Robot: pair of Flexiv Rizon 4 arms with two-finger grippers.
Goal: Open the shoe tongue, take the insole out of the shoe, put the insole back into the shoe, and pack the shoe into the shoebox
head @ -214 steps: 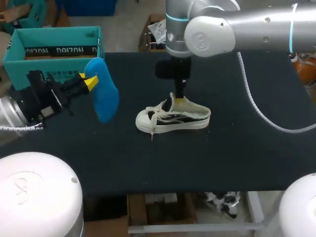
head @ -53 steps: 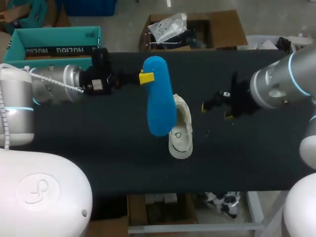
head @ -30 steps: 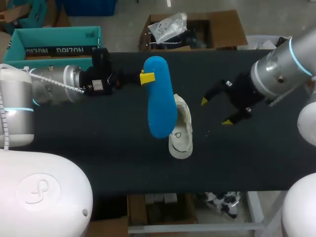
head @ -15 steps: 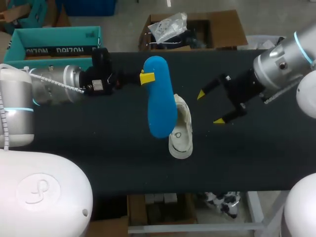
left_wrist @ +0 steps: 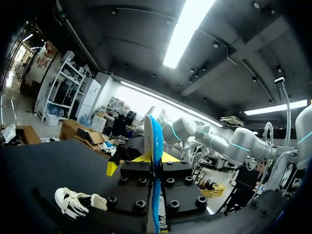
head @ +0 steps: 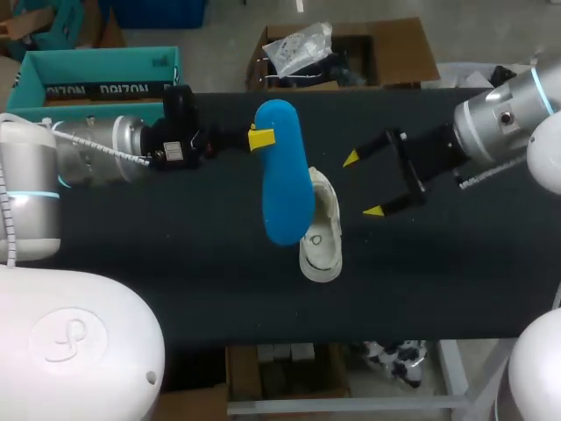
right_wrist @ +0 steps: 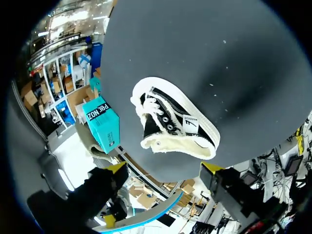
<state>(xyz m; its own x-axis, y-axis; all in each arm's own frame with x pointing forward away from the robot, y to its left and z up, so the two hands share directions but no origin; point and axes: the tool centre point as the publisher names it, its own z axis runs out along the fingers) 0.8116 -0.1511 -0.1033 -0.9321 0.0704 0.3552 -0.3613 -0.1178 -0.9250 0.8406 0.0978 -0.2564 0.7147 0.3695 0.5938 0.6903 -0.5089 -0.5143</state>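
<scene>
1. The left gripper (head: pixel 260 139) is clamped on one end of the blue insole (head: pixel 285 180), which hangs above the table.
2. The right gripper (head: pixel 362 185) has its fingers spread wide with nothing between them, just beside the shoe (head: pixel 321 235).
3. The shoe rests on the dark table (head: pixel 456 263) between both arms, partly hidden under the insole in the head view.
4. The teal shoebox (head: pixel 96 74) stands at the table's far left corner, open-topped; I cannot tell what is in it.
</scene>
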